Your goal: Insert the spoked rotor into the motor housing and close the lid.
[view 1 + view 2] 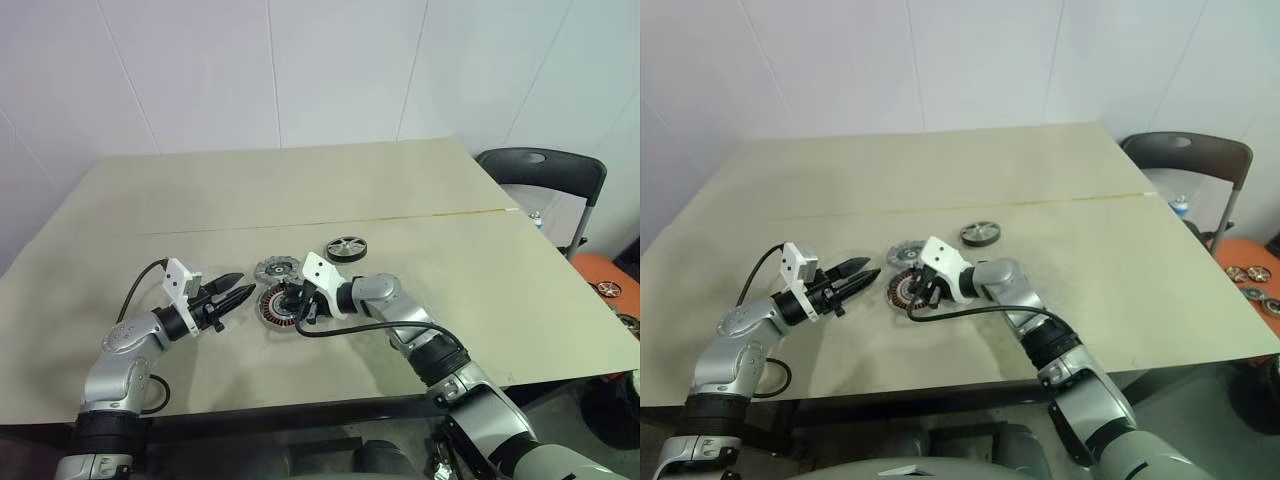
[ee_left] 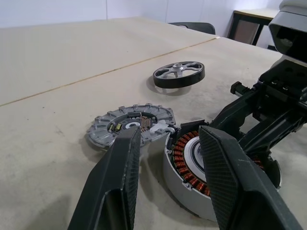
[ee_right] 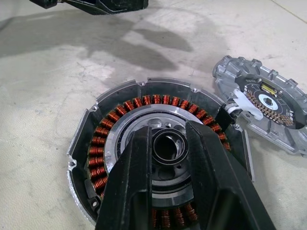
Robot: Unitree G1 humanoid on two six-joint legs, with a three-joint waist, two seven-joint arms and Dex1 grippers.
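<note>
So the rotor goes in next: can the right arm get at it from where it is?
Probably yes: the rotor lies alone on bare table beside the right gripper, which is over the housing.

Both arms out front, low, wrists angled toward each other.
My left gripper (image 1: 236, 292) points right, roughly level, fingers (image 2: 120, 182) parted; my right gripper (image 1: 291, 303) points left and tilts down, fingers (image 3: 129, 191) a narrow gap apart.

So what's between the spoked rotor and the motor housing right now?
Bare tabletop, in the left wrist view: the spoked rotor lies apart from the motor housing, with the lid off to one side.
</note>
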